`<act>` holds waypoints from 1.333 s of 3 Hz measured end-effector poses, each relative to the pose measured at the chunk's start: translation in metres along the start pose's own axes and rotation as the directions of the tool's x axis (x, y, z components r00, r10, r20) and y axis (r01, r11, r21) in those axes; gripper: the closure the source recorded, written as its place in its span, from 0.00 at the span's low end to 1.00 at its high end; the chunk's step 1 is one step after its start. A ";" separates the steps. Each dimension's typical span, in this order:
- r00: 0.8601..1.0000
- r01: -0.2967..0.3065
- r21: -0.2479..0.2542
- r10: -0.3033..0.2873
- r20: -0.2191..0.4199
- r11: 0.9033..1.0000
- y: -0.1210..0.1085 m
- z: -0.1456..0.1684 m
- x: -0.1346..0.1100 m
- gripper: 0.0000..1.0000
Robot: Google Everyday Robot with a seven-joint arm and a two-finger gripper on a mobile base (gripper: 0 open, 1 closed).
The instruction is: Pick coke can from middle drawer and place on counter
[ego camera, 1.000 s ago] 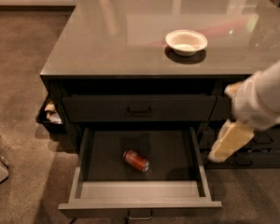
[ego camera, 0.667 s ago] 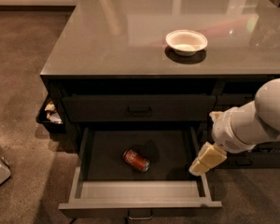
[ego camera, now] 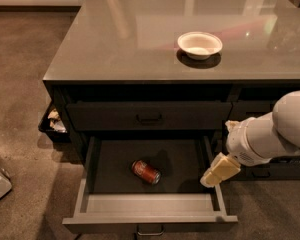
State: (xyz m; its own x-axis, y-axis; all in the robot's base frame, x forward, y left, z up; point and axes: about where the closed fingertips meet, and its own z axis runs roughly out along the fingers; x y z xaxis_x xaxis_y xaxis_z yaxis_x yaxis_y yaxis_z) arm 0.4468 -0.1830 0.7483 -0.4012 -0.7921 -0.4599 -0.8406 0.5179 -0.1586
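1 white round bowl sat on the glossy grey counter. Below: 1 shut dark drawer front w/ bar handle, then the middle drawer, standing open. 1 red coke can lay on its side approx mid-floor of that drawer, in plain view. Tan gripper hung at the drawer's right wall, apart from the can; wide open.

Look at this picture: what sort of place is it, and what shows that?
Probably a kitchen or break area: a glossy counter with a white bowl, and the middle drawer open with a coke can inside. The robot's hand hangs at the drawer's right wall.
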 end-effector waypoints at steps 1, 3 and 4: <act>0.995 -0.039 -0.028 0.041 0.087 0.999 0.009 0.044 -0.005 0.00; 0.963 -0.015 -0.160 0.058 0.262 0.987 0.040 0.182 -0.052 0.00; 0.953 -0.002 -0.216 0.067 0.295 0.976 0.066 0.261 -0.076 0.00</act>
State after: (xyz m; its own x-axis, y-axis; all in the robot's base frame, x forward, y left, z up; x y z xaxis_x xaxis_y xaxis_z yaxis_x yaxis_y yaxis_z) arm 0.5171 -0.0047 0.5451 -0.3319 -0.6249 -0.7067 -0.8986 0.4374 0.0352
